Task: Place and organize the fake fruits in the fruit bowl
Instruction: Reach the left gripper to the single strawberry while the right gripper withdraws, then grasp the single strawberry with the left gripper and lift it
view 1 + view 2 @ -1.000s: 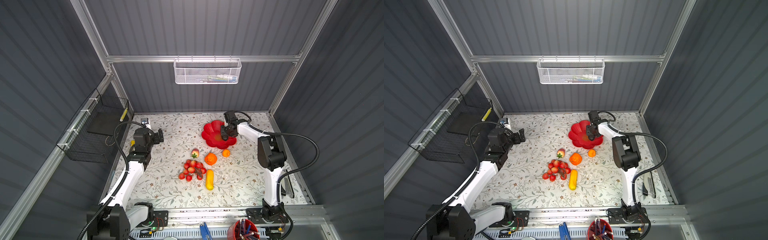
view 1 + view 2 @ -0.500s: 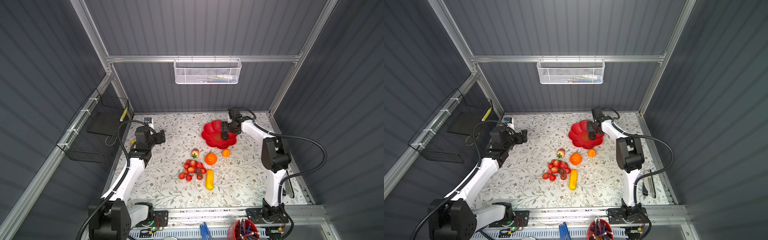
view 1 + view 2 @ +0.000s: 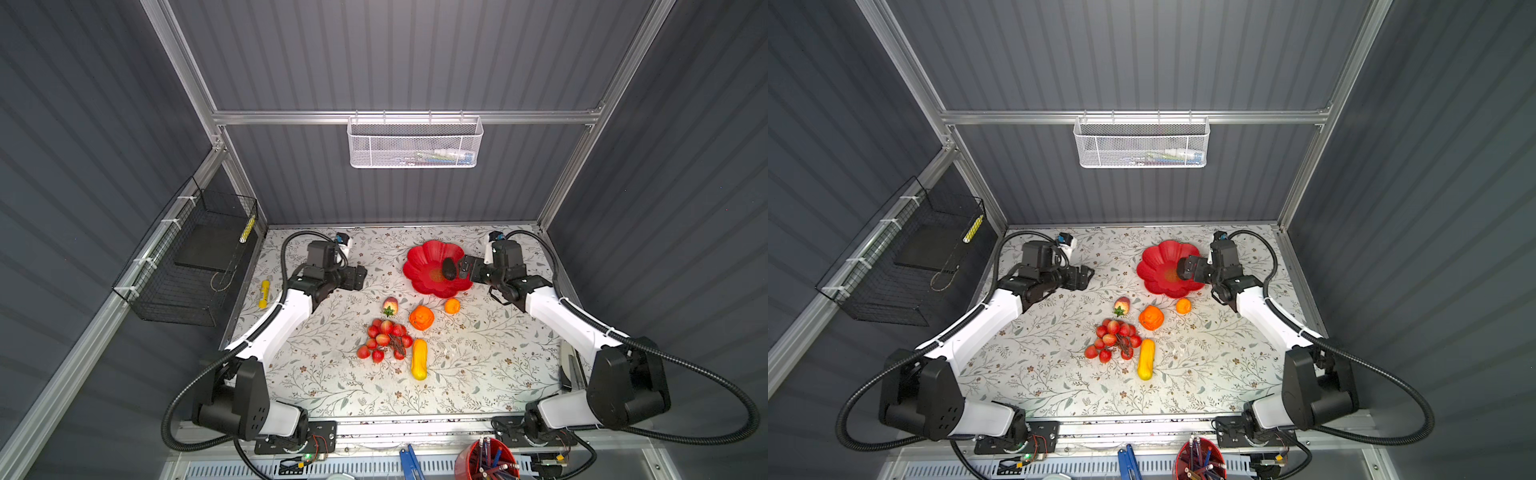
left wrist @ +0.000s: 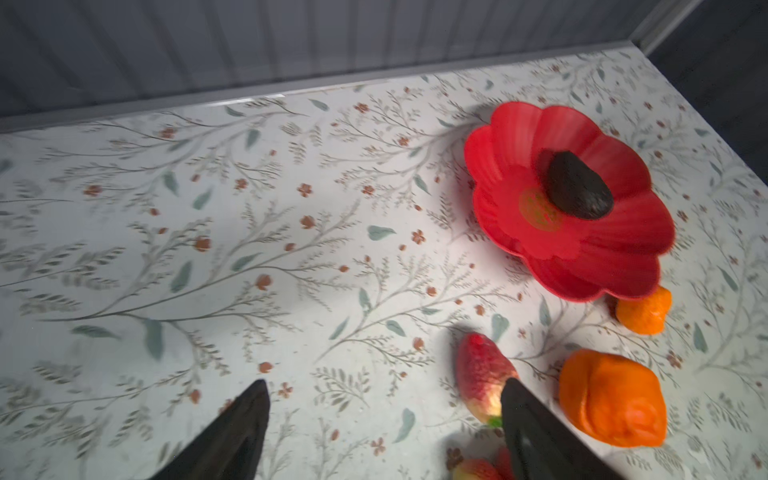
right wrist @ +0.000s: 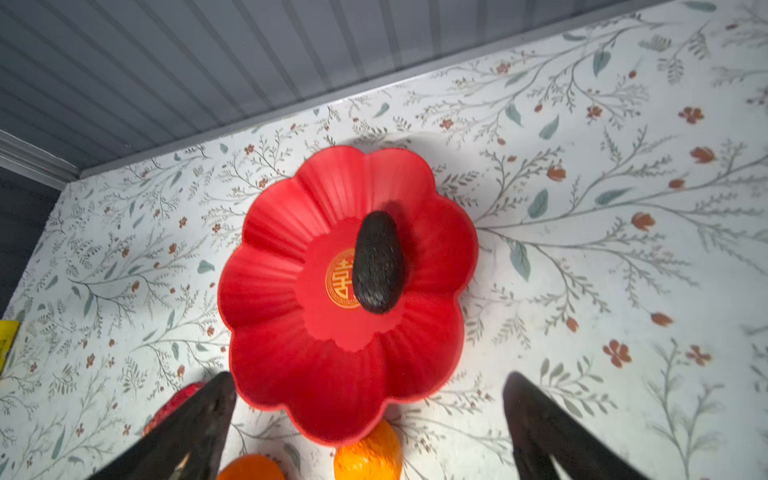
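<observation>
The pebbly dark avocado (image 5: 376, 264) lies across the gold-printed centre of the glossy, ribbed, petal-edged fruit bowl (image 5: 266, 291). The right tool (image 5: 370, 382) hangs at the bowl's rim, its pointed black fingers apart and empty, and the left tool (image 4: 384, 385) is likewise spread. On the floral-printed surface (image 3: 332, 374) near the bowl lie the dimpled strawberry (image 3: 389, 305), ridged orange fruit (image 3: 421, 318), small orange (image 3: 451, 306), beaded grape bunch (image 3: 384, 340) and smooth elongated yellow fruit (image 3: 419, 359).
</observation>
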